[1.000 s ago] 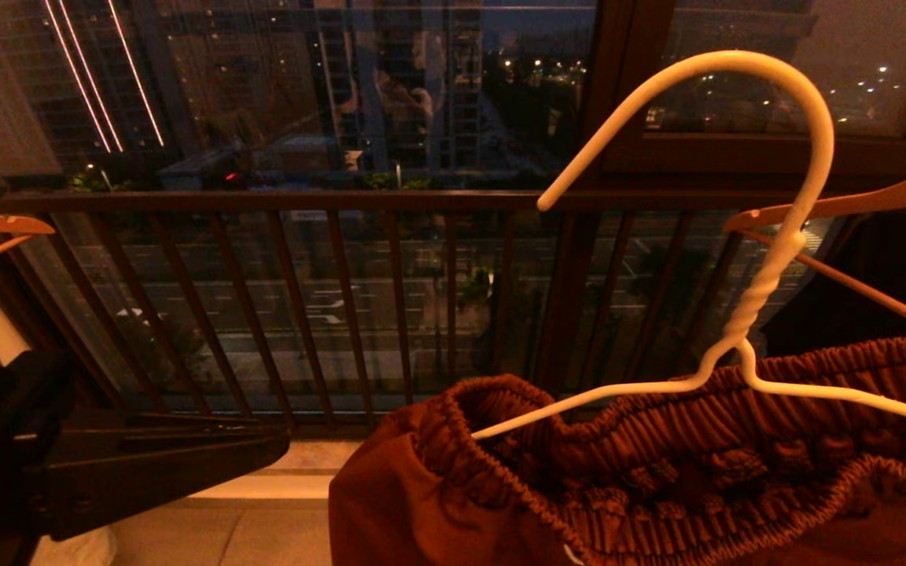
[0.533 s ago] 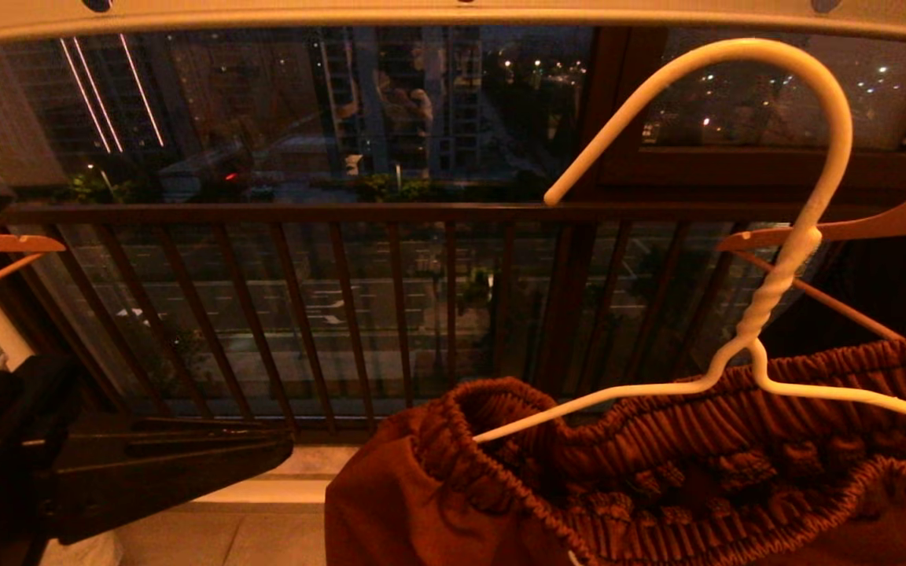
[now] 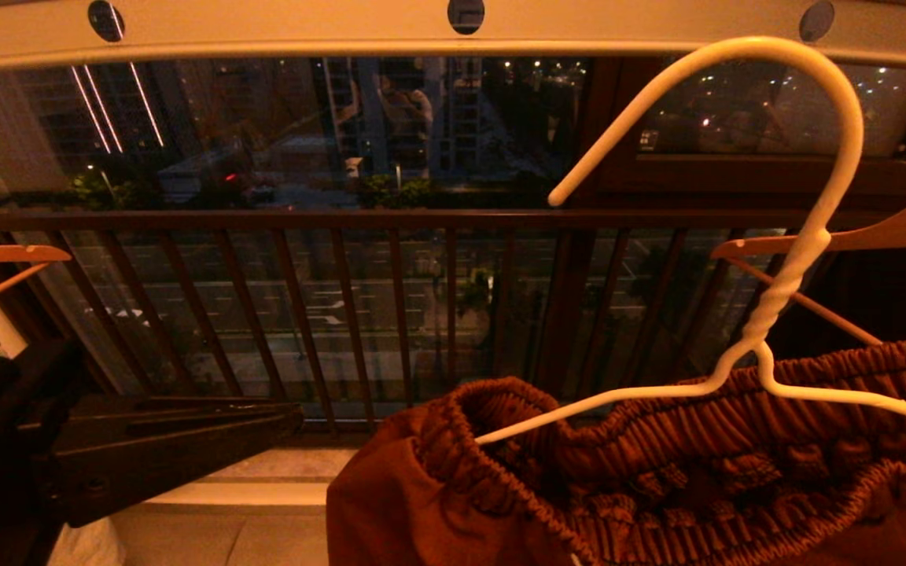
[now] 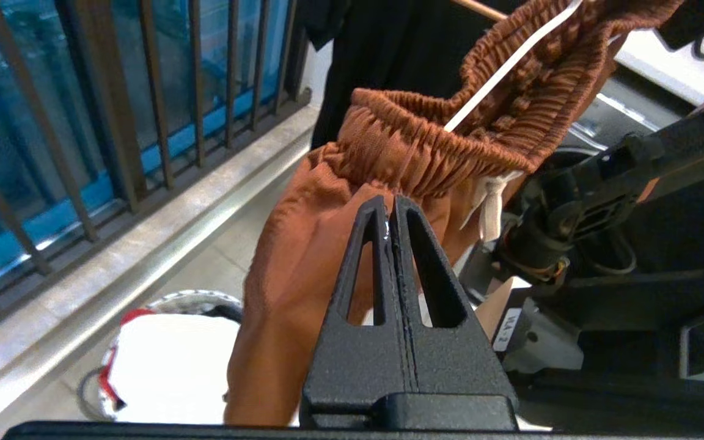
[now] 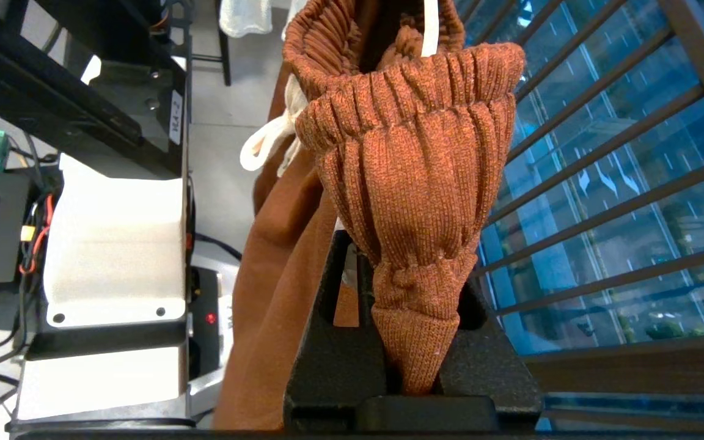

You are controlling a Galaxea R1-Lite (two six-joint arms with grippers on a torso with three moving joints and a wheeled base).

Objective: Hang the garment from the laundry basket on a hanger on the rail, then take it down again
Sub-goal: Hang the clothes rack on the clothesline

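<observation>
Across the top of the head view runs the rail (image 3: 280, 31), its dark holes showing. At lower centre the shorts (image 3: 657, 472) hang threaded on the hanger (image 3: 775, 299), whose hook rises at upper right, its crown overlapping the rail's lower edge (whether it touches I cannot tell). The left end effector (image 4: 390, 211) has its fingers pressed together, empty, just in front of the cloth. The right end effector (image 5: 416, 287) is clamped on a bunched fold of waistband. The cloth looks soft, light and floppy, likely to slide along thin wire, so the gathered elastic seems the surest hold. The basket (image 4: 162, 360) sits on the floor below.
</observation>
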